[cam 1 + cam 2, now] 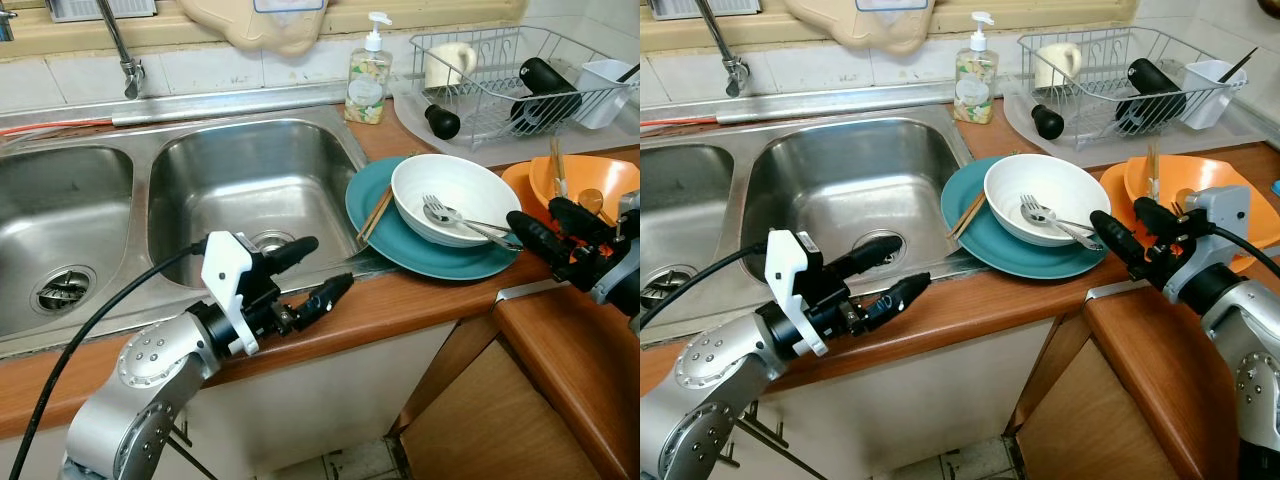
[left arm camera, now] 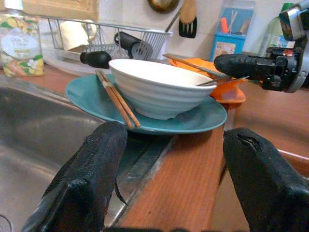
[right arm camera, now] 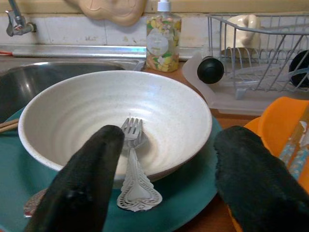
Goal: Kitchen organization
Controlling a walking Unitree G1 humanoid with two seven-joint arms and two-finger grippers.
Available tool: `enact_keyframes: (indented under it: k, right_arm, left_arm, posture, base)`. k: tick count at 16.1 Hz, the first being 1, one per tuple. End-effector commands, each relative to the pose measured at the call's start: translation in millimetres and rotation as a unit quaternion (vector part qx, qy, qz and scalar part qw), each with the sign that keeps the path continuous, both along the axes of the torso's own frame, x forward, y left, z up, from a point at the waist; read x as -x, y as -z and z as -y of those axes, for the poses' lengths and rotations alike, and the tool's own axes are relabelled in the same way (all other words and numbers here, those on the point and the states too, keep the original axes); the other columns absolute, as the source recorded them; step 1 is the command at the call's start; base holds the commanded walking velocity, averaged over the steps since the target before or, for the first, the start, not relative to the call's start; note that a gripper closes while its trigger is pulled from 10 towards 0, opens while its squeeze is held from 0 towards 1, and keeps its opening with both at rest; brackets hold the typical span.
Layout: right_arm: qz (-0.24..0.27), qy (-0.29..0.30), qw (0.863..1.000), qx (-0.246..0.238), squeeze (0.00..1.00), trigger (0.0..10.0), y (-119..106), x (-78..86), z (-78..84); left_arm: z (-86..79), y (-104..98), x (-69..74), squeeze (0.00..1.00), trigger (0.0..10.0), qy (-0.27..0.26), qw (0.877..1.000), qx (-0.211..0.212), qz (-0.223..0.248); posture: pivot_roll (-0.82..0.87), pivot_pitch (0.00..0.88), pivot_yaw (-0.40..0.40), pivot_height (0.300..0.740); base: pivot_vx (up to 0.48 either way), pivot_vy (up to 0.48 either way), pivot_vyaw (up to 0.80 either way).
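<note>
While right gripper (image 3: 164, 179) gapes, fork (image 3: 134, 164) rests in white bowl (image 3: 72, 111).

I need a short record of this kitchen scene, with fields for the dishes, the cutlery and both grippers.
plate: teal plate on the wooden counter, beside the sink
bowl: white bowl on the plate
cutlery: fork and a spoon in the bowl; chopsticks on the plate
orange dishes: orange bowl right of the plate
left gripper: open, over the counter edge, pointing to the plate
right gripper: open, at the bowl rim
</note>
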State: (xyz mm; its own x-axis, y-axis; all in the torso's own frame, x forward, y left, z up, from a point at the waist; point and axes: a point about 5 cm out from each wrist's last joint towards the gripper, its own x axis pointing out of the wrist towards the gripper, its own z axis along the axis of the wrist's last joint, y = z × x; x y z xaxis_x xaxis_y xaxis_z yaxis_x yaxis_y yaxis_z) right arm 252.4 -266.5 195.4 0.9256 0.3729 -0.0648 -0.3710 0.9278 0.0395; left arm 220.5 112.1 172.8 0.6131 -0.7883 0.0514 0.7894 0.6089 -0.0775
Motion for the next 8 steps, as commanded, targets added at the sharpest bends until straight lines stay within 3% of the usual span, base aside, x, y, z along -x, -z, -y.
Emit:
enact_keyframes:
  k: [1, 6, 8]
  right_arm:
    - [-0.003, -0.010, 1.000, -0.001, 0.00, 0.0, 1.7, 1.3, -0.9]
    - [-0.015, -0.036, 0.999, 0.000, 0.00, 0.0, 5.4, 2.4, -5.8]
    - [-0.025, -0.047, 0.999, 0.003, 0.00, 2.9, 8.2, 3.1, -8.2]
  left_arm:
    - [2.3, -3.1, 3.5, 0.00, 10.0, 0.010, 1.000, 0.001, 0.003]
    - [3.5, -3.4, 4.2, 0.00, 10.0, 0.015, 1.000, 0.003, 0.002]
    - [4.6, -3.5, 4.6, 0.00, 10.0, 0.015, 1.000, 0.004, 0.001]
  posture:
    - [-0.13, 0.000, -0.001, 0.740]
    - [-0.13, 0.000, -0.005, 0.740]
    - [-0.13, 0.000, -0.008, 0.740]
  base:
    - [0.000, 0.000, 0.00]
    - [0.000, 0.000, 0.00]
    - [0.000, 0.000, 0.00]
